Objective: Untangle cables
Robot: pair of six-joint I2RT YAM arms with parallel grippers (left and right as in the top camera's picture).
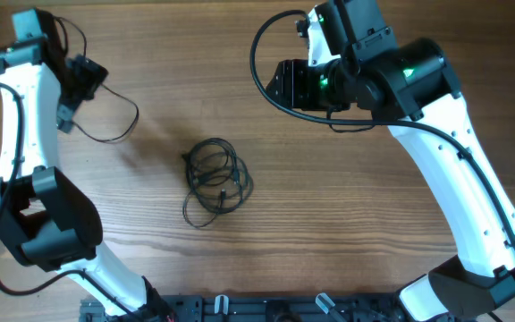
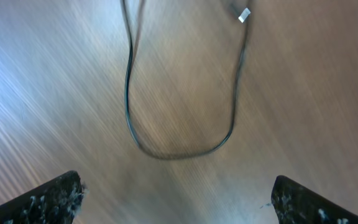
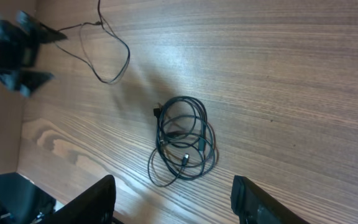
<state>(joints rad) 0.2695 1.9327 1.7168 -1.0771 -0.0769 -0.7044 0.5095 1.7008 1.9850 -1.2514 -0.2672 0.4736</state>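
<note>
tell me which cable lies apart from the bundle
The single looped strand beside the left gripper; the rest sit coiled together in the bundle mid-table.

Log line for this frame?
left claw: open, by loose cable | right claw: open, empty | coiled cable bundle: mid-table, untouched

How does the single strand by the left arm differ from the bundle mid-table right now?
The single strand lies as one open loop; the bundle is several loops coiled over each other. The strand sits by the left tool; the bundle lies mid-table, apart from it. Both are thin black cords lying flat.
</note>
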